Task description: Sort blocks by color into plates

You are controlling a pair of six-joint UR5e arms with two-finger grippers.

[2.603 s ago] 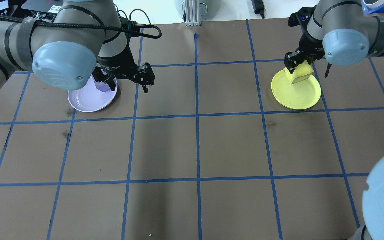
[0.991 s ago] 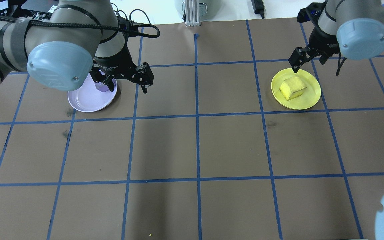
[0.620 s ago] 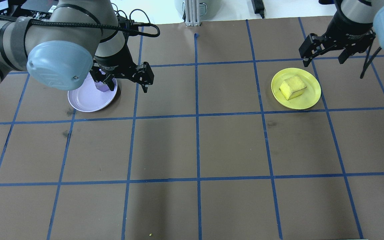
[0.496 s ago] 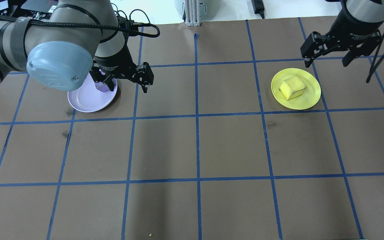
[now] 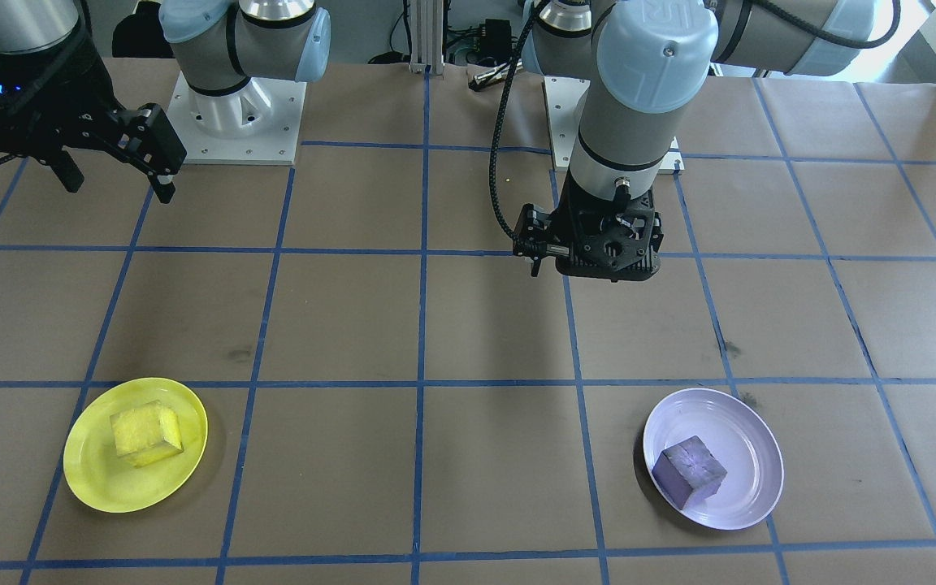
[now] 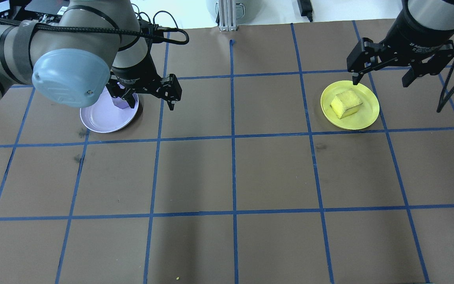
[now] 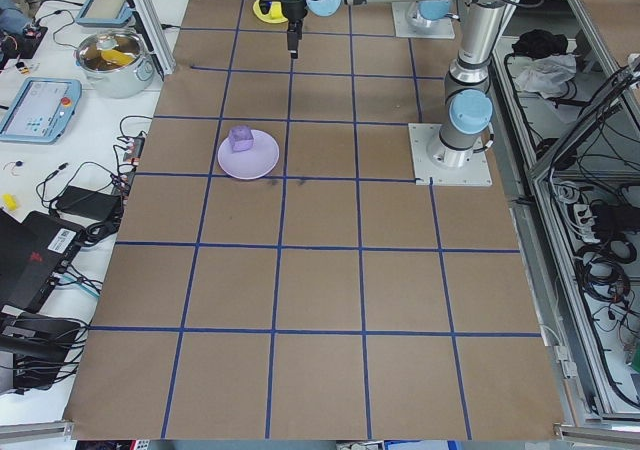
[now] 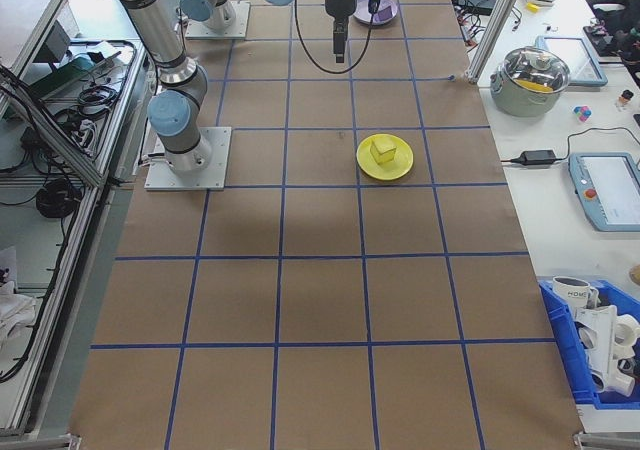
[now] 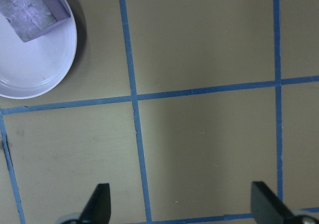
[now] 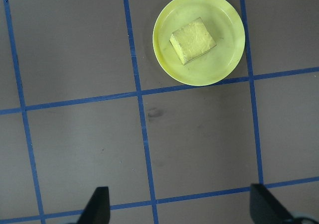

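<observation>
Since the earliest overhead frame, the right gripper (image 6: 401, 73) has released the yellow block (image 6: 345, 103), lifted clear of the yellow plate (image 6: 363, 118) and drawn back toward the robot; it now hangs high above the table with its jaws spread wide and empty. The left gripper (image 6: 144, 93) has barely changed position over the same interval. Its jaws are also wide apart and hold nothing, as the left wrist view confirms.

Block locations: the yellow block rests flat inside the yellow plate, slightly off centre. The purple block (image 5: 688, 471) rests inside the lavender plate (image 5: 748, 443), close to one rim but fully within it. Both colours match their plates, so the sort appears complete.

The step in hand is judged to be retraction of the right arm. Procedure for a clean finish:

1. Keep both grippers unclenched and raised while moving away.
2. Route the left gripper upward first; in the overhead view it overlaps the lavender plate's edge, and a low sideways move could clip the rim.
3. Avoid sweeping either cable across a plate.
</observation>
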